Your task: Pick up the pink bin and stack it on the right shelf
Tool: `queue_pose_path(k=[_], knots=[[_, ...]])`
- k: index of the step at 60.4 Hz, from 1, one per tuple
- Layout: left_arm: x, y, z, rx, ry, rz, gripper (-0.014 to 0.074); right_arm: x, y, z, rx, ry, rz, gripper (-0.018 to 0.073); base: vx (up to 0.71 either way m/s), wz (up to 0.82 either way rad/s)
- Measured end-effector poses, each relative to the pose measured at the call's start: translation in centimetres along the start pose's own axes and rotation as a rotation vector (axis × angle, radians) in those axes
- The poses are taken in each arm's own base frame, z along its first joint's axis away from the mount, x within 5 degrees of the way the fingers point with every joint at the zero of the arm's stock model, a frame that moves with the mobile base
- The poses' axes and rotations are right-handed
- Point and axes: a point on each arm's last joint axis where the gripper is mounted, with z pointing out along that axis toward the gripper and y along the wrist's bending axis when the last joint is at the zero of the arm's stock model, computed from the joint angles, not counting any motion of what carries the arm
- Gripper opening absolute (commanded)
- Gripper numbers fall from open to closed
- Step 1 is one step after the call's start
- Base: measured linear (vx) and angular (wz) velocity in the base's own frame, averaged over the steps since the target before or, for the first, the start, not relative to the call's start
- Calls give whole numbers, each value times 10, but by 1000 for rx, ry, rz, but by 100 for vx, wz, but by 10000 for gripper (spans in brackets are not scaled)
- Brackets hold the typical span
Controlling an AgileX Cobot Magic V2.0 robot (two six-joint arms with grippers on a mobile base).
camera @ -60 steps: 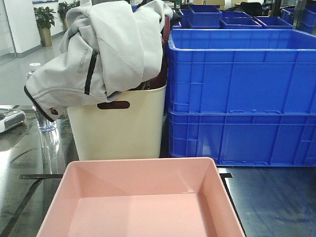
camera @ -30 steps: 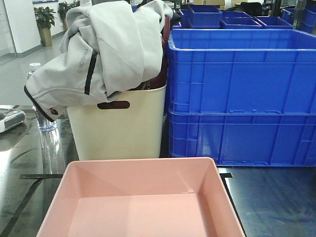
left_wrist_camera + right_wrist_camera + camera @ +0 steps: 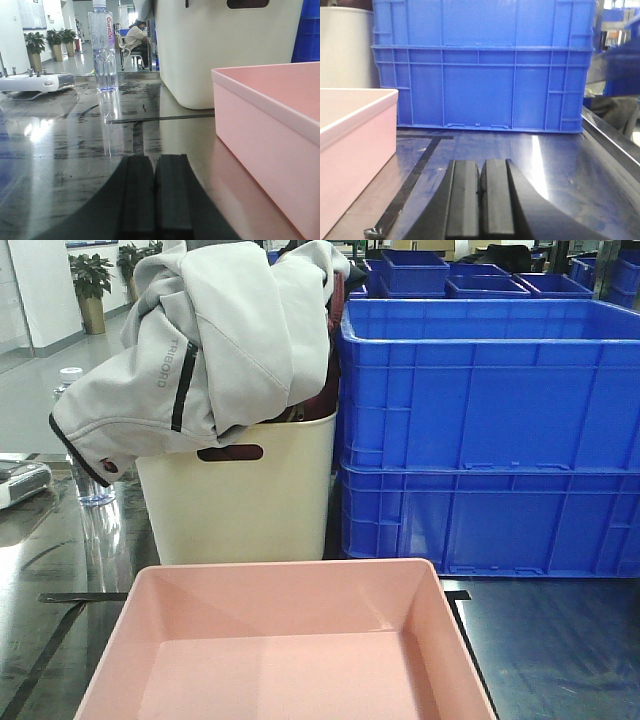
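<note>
The pink bin (image 3: 285,640) sits empty at the near middle of a dark, shiny top (image 3: 560,640) crossed by black tape lines, which matches the right shelf. In the left wrist view my left gripper (image 3: 156,165) is shut and empty, low over the top, with the pink bin's wall (image 3: 265,130) to its right and apart from it. In the right wrist view my right gripper (image 3: 481,167) is shut with nothing in it, and the pink bin (image 3: 350,135) stands off to its left. Neither gripper shows in the front view.
Behind the bin stands a tall cream bin (image 3: 240,500) with a grey jacket (image 3: 220,340) draped over it. Two stacked blue crates (image 3: 490,430) fill the back right. A water bottle (image 3: 103,47) and a white device (image 3: 35,82) are back left. The top's metal edge (image 3: 610,145) runs along the right.
</note>
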Motion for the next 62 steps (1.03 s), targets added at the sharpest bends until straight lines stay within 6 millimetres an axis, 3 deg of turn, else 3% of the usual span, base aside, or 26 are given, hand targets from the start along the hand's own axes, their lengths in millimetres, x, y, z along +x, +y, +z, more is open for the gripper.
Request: queue_pose_path(k=[62], knots=[[0, 2, 0, -28, 0, 1, -6, 1, 0, 0, 0, 7, 3, -9, 0, 0]])
